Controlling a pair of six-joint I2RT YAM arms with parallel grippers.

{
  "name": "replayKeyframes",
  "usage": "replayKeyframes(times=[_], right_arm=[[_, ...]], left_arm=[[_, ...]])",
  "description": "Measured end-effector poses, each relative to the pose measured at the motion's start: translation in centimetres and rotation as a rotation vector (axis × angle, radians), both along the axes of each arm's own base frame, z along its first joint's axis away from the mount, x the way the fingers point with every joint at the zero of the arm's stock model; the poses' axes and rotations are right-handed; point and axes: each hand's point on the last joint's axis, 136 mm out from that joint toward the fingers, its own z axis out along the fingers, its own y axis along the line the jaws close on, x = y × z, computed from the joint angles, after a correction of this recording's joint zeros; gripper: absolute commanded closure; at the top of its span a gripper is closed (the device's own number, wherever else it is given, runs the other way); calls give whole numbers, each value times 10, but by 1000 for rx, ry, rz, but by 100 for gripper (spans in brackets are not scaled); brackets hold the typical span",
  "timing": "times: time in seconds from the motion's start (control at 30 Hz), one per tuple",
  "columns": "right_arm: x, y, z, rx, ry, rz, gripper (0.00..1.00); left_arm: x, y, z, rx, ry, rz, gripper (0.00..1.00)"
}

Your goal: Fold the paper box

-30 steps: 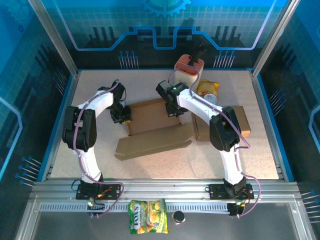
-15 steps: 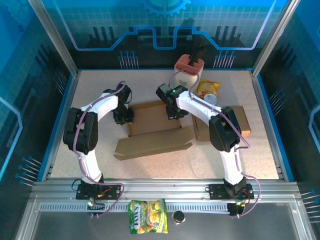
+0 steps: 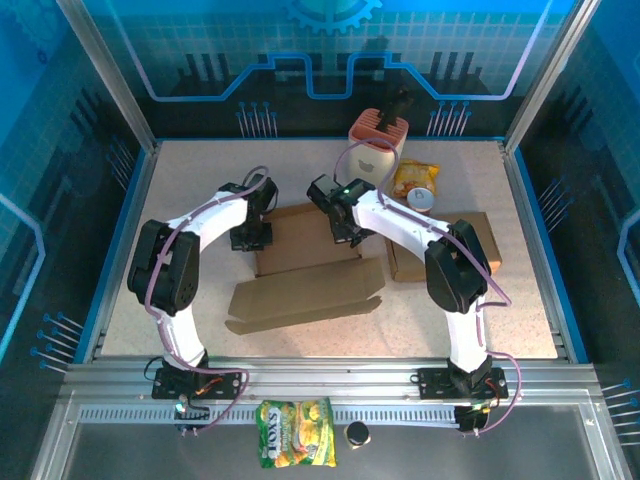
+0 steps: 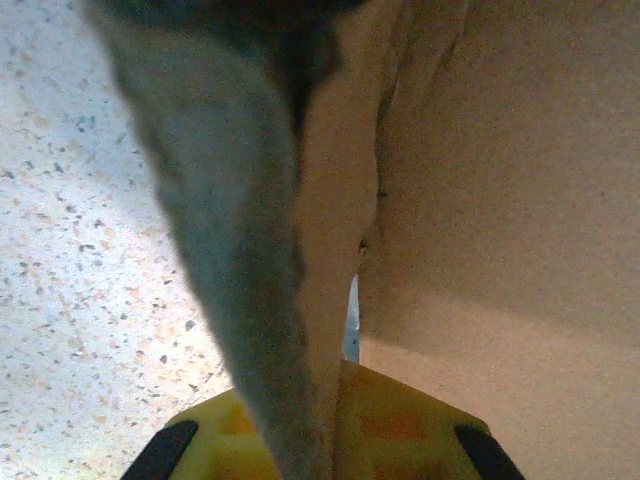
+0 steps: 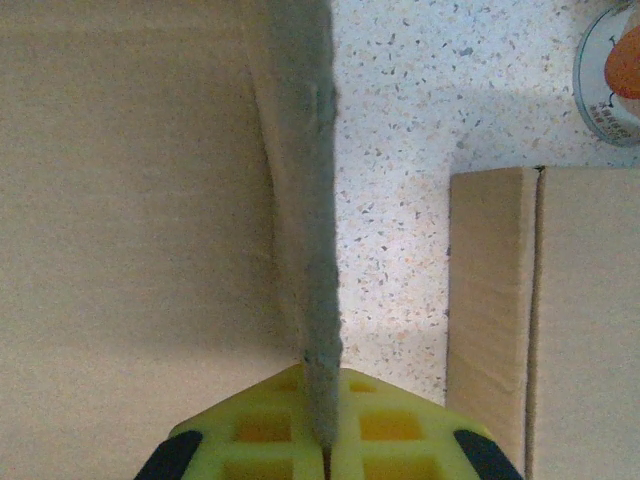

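- The table [image 3: 180, 180] is a pale speckled slab, like terrazzo. The arms hide parts of it.
- The paper box [image 3: 300, 240] lies at the table's centre: plain brown matte cardboard, still mostly flat. A long flap [image 3: 305, 292] with notched ends spreads toward 6 o'clock. Where the grippers meet the box, their bodies cover its side edges in the top view.
- A second cardboard box [image 3: 480, 245] sits at 3 o'clock, partly behind the right arm. In the right wrist view [image 5: 540, 320] it is cut off by the frame.
- An orange-and-white container [image 3: 375, 140] stands at 12 o'clock. Its make is hard to tell.
- A glossy yellow snack bag [image 3: 416, 177] lies at 1 o'clock, and another bag [image 3: 295, 447] rests just beyond the metal rail at 6 o'clock.
- The left gripper [image 3: 250, 240] is at the box's 9 o'clock edge. Up close [image 4: 320, 420] its yellow pads are pinched tight on a raised cardboard wall, which is blurred and grey.
- The right gripper [image 3: 345, 235] is at the 3 o'clock edge. Its waffle-textured yellow pads [image 5: 325, 425] are clamped on an upright wall seen edge-on.
- A round lid [image 3: 422, 198] lies beside the snack bag, cropped in the right wrist view [image 5: 612, 85].
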Motion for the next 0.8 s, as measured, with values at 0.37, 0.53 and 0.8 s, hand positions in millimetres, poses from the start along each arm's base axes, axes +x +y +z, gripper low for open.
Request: replayKeyframes(times=[0.37, 0.53, 0.8], right_arm=[[0, 2, -4, 17, -5, -3, 100], [0, 4, -5, 28, 4, -3, 100], [0, -1, -11, 45, 27, -17, 100]], left_arm=[[1, -2, 0, -9, -7, -4, 78], [6, -10, 0, -59, -30, 2, 57], [21, -21, 51, -263, -197, 18, 47]])
